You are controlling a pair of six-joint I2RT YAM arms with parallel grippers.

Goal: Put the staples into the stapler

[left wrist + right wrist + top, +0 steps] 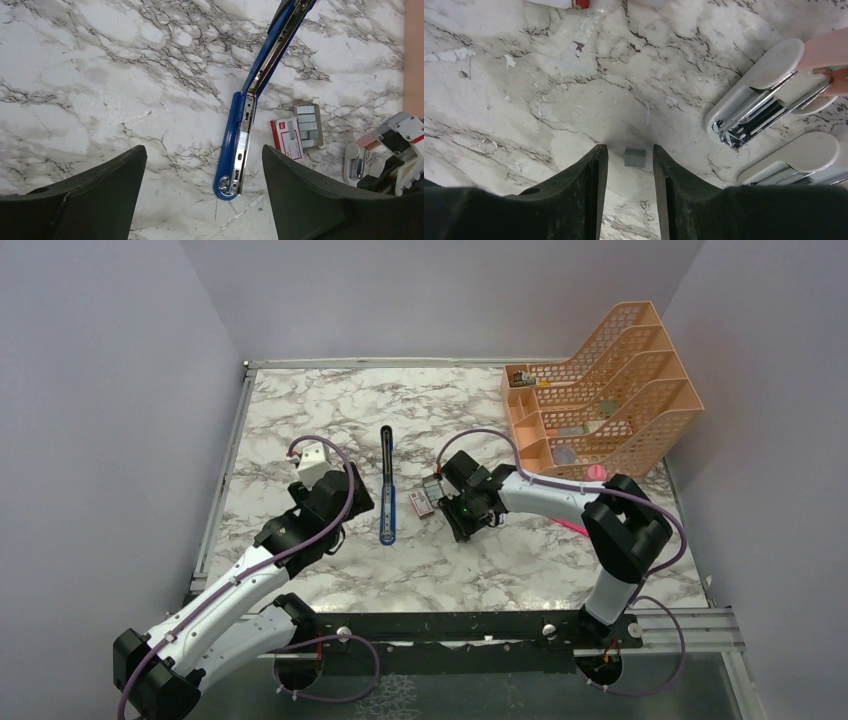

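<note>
The blue stapler lies opened out flat on the marble table, its silvery channel facing up; it also shows in the left wrist view. The pink-and-white staples box and the grey tray of strips lie just right of it, and the box also shows from above. My left gripper is open wide and empty, just left of the stapler's near end. My right gripper is open and low over the table right of the box. A short staple strip lies loose between its fingertips.
A white-and-pink stapler lies right of my right gripper, with a second one beside it. An orange file rack stands at the back right. A pink highlighter lies under the right forearm. Walls close in the table.
</note>
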